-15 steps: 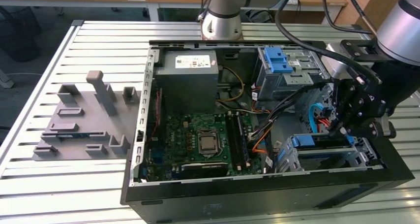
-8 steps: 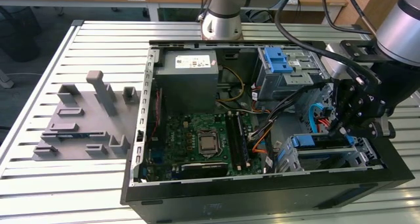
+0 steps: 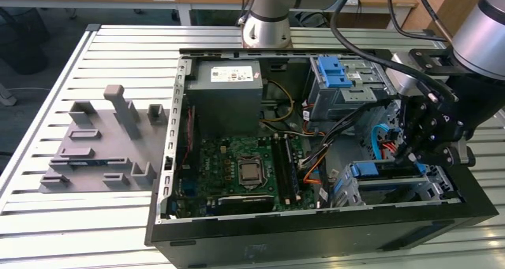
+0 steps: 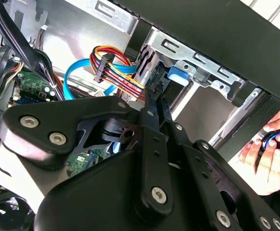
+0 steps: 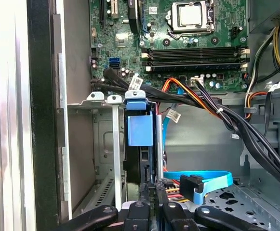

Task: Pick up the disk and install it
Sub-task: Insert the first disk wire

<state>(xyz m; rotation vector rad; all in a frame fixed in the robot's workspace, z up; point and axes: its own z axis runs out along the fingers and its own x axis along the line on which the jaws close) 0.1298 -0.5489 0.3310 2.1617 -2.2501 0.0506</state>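
The disk point(image 3: 385, 169) sits edge-up in the lower drive cage point(image 3: 430, 189) at the front corner of the open computer case, on the exterior view's right. Its blue plastic rail shows on top. In the first wrist view the disk point(image 5: 140, 130) stands slotted between the cage's metal walls point(image 5: 101, 144), with its blue tab facing the camera. My gripper point(image 3: 406, 159) hangs right over the disk's end. Its thin fingertips are closed on something at the disk's edge point(image 5: 154, 190), most likely the disk, with a small gap between them. In the second wrist view the gripper point(image 4: 155, 94) points into the cage beside the blue tab point(image 4: 178, 74).
Bundled power wires point(image 4: 113, 65) and a blue flat cable point(image 5: 202, 180) lie close to the cage. A second bay with a blue latch point(image 3: 335, 74), the power supply point(image 3: 229, 88) and the motherboard point(image 3: 245, 168) share the case. A grey fixture point(image 3: 99, 145) stands outside it. A person's hand point(image 4: 270, 154) rests by the case.
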